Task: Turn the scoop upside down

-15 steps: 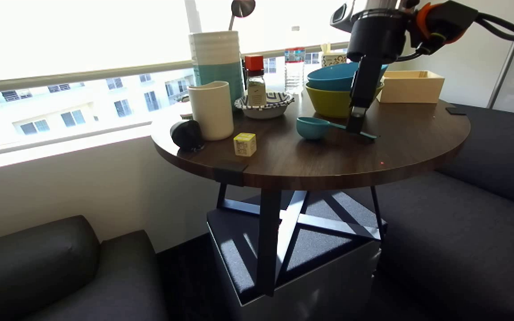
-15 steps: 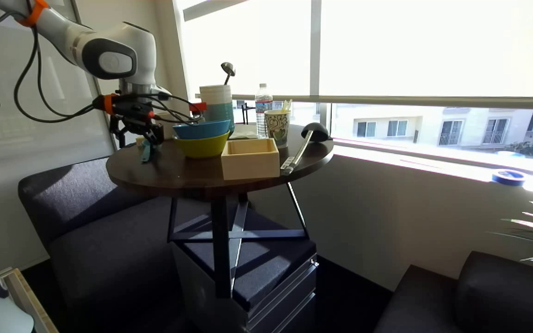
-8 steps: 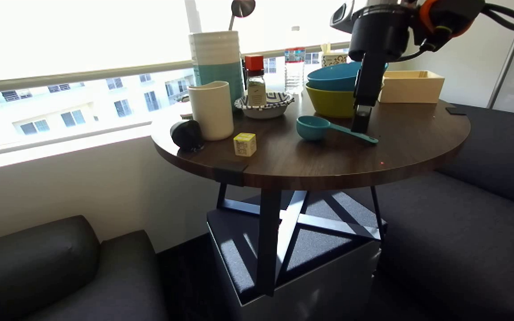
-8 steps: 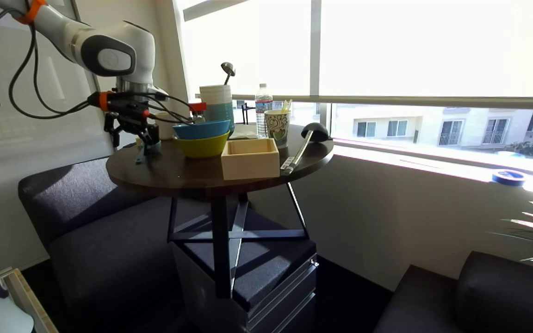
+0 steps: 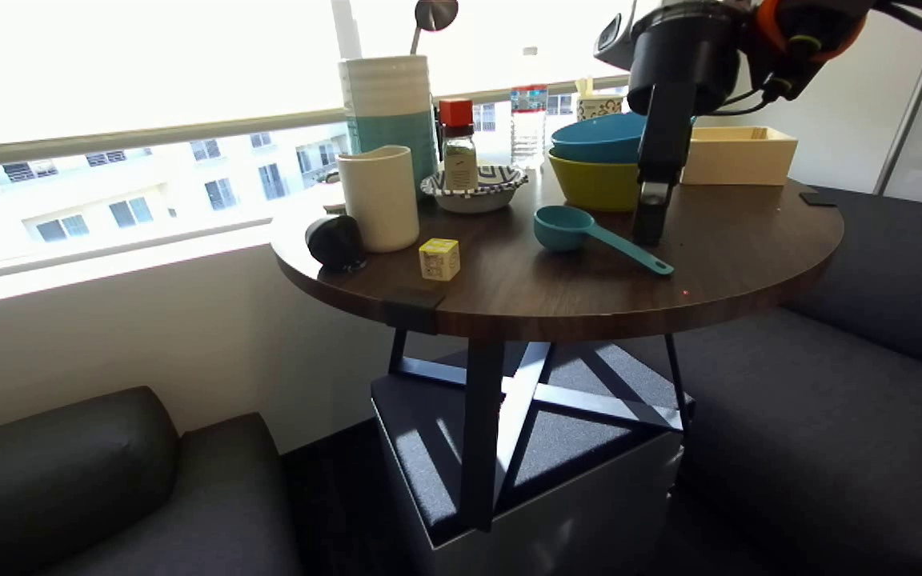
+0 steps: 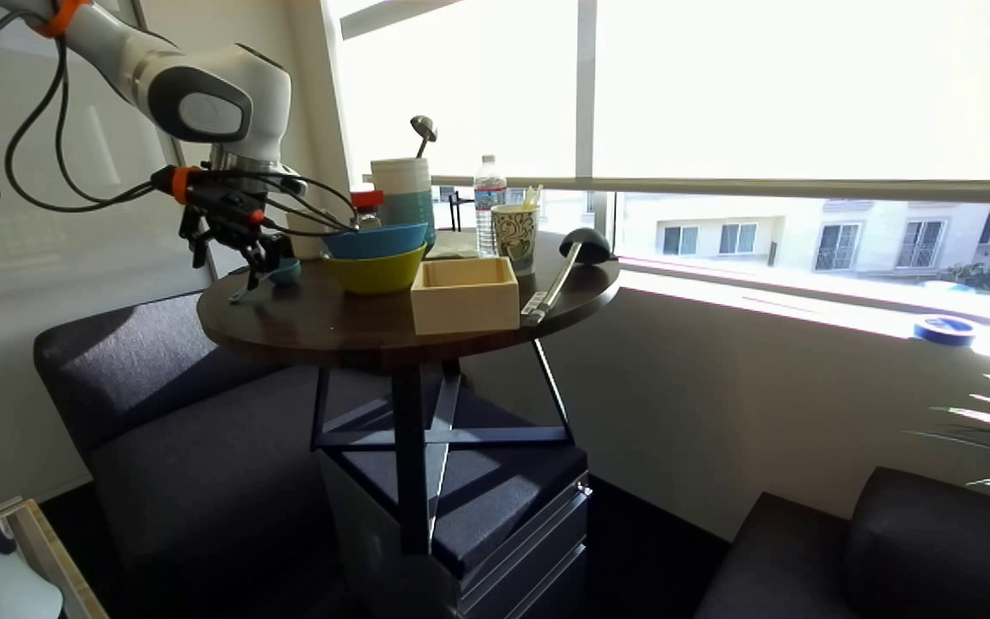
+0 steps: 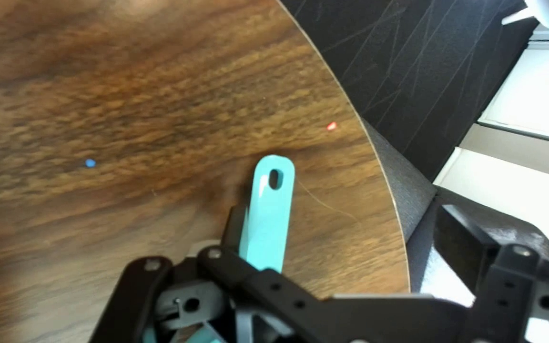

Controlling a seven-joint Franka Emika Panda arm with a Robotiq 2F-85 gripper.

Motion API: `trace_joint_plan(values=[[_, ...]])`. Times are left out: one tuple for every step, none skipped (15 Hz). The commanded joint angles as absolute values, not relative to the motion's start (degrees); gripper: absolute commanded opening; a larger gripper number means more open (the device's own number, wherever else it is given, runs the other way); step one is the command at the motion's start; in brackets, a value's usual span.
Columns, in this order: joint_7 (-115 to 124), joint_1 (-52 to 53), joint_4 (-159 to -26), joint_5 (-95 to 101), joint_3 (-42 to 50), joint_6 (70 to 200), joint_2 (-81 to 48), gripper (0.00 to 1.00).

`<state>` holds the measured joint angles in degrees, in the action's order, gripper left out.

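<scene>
**Teal scoop [image 5: 589, 232] mouth-up on the table [image 5: 749, 240], claw [image 7: 346, 233] spread at its handle [image 7: 269, 224]**

The scoop lies near the table's edge. In an exterior view I can look down into its round cup [image 5: 563, 228]; in the wrist view the claw covers nearly all of that, leaving a scrap of teal at the bottom. The wrist view gives me the handle from above instead: an oblong slot near its rounded tip, and around it on the wood a red fleck [image 7: 331, 126], a blue fleck [image 7: 90, 163] and a hair-thin strand [image 7: 324, 205].

The claw is unclenched, its fingers [image 7: 465, 247] well apart. The handle lies between them, right beside one; whether they touch, I can't tell. In an exterior view just a single finger [image 5: 651, 220] shows, behind the handle.

The scoop is smooth, faintly glossy plastic, the table dark and streaky-grained with a curved border. Near the scoop a blue bowl [image 5: 595, 142] nests in a yellow-green bowl [image 5: 593, 184], a square-cornered pale wooden box [image 5: 741, 160] beside them. Off past its cup stand a small printed cube [image 5: 439, 260] and a cream vessel [image 5: 381, 200] with a wavy rim. A long-handled ladle [image 6: 570, 262] lies by the box in an exterior view.

The arm [image 6: 203, 112], white and rounded, slants in from above, then bends sharply; its wrist points down, and the claw leans over the table with its fingertips low by the handle.
</scene>
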<state>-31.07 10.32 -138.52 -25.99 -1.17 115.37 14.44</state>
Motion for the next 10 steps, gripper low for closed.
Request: trace_joint_plan(values=[[-31.5, 10.3, -138.4, -28.5, -1.4, 118.2, 15.0, 1.0], [-31.3, 10.2, -138.4, -28.1, -1.5, 119.1, 15.1, 1.0], [-31.1, 10.3, -138.4, -27.7, -1.6, 120.4, 15.1, 1.0], [-30.9, 10.3, -138.5, -27.4, -1.6, 121.4, 14.9, 1.0], [-31.0, 10.4, -138.5, -27.4, -1.6, 122.0, 14.7, 1.0], [-31.1, 10.5, -138.6, -27.4, -1.7, 122.5, 14.3, 1.0], [-31.0, 10.6, -138.7, -27.3, -1.8, 123.0, 14.1, 1.0], [-30.9, 10.6, -138.9, -27.1, -1.9, 123.4, 13.8, 1.0], [-30.7, 10.5, -139.0, -26.9, -2.0, 123.7, 13.5, 1.0], [-30.5, 10.5, -139.2, -26.8, -2.1, 124.0, 13.4, 1.0]])
